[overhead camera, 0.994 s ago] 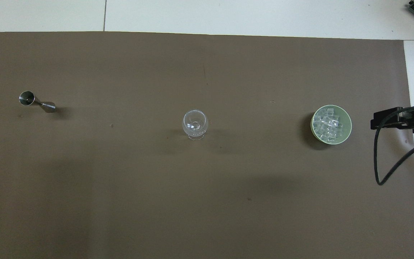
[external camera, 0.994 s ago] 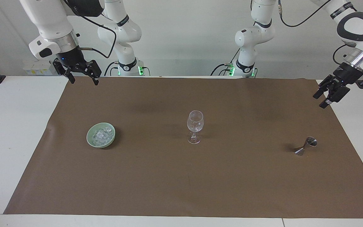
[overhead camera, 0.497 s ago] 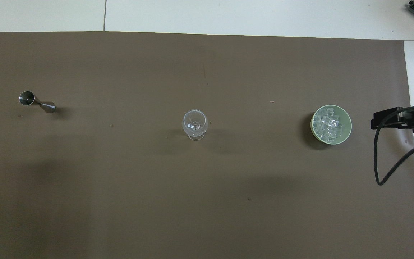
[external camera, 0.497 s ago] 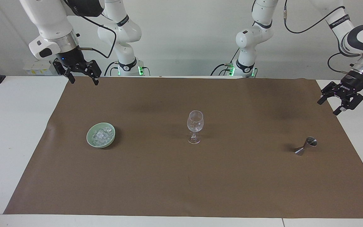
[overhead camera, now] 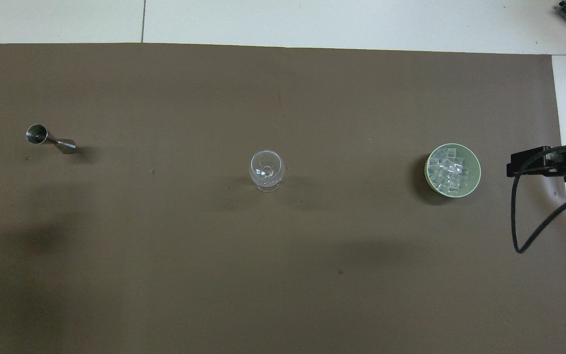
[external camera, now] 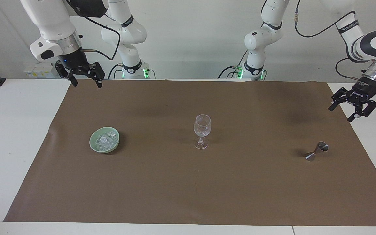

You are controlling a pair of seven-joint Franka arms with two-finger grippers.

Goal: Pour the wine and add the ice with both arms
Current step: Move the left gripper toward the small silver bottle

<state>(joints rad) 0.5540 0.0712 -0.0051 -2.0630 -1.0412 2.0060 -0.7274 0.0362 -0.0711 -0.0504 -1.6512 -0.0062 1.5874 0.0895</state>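
brown paper covers the white table. right gripper hangs open over the paper's edge. ice sits in a green bowl, then a wine glass, a metal jigger, and left gripper, open too.

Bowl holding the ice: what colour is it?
Pale green bowl; clearest in the overhead view.

Even overhead light, soft shadows

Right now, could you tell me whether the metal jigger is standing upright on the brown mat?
Yes, the metal jigger is standing upright on the brown mat, toward the left arm's end of the table.
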